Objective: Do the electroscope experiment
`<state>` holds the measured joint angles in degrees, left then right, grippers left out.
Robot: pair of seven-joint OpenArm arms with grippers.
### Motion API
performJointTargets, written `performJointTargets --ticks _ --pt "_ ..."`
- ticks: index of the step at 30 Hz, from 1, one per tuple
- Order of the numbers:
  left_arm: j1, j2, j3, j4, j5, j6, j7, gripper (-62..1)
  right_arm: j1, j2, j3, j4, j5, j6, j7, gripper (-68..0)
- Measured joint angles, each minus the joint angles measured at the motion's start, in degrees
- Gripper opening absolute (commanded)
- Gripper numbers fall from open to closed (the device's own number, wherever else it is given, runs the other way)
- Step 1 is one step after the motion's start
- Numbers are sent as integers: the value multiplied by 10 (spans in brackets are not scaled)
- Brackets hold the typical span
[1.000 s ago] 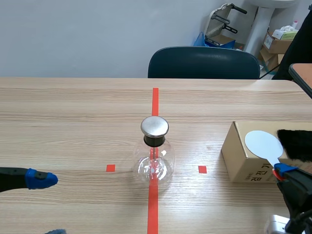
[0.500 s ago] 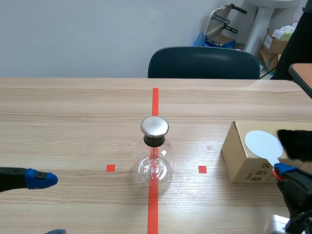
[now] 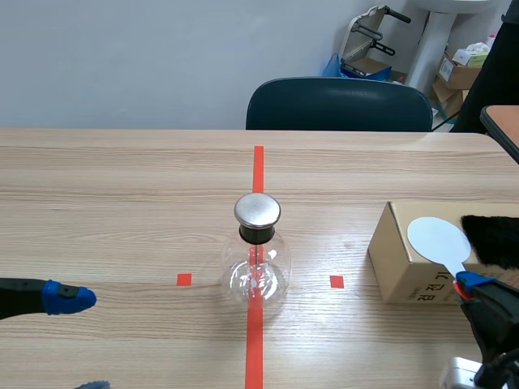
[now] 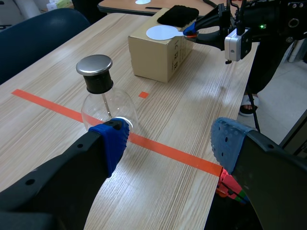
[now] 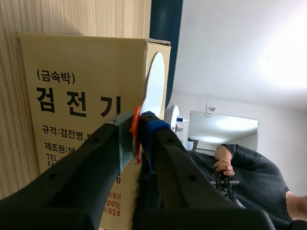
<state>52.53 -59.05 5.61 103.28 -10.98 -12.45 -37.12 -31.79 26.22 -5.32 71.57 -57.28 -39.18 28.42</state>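
Note:
The electroscope, a clear glass flask (image 3: 258,271) with a round metal cap (image 3: 258,210), stands on the red centre line. At the right sits a cardboard box (image 3: 397,263) with a white disc paddle (image 3: 438,239) and a black fur pad (image 3: 491,239) on top. My right gripper (image 3: 473,282) is at the box's near edge, shut on the paddle's white handle (image 5: 136,135), and the white disc (image 5: 154,88) lies flat on the box (image 5: 72,96). My left gripper (image 4: 168,141) is open and holds nothing; it hovers well above the table's left, pointing toward the flask (image 4: 103,105).
A dark blue chair (image 3: 339,104) stands behind the table's far edge. A person in dark clothes (image 5: 249,172) is off beyond the box on the right. The other arm (image 4: 249,24) shows past the box in the left wrist view.

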Motion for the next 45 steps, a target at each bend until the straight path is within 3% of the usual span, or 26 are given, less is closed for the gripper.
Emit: performJointTargets --ticks 38,41,45 --pt "0 0 0 0 0 0 0 -217 0 0 0 0 0 -1 -4 -662" --pt "0 1 0 0 0 0 0 -223 0 0 0 1 4 -22 -5 -662" --pt "0 7 0 0 0 0 2 -223 0 0 0 30 9 -23 -30 -662"
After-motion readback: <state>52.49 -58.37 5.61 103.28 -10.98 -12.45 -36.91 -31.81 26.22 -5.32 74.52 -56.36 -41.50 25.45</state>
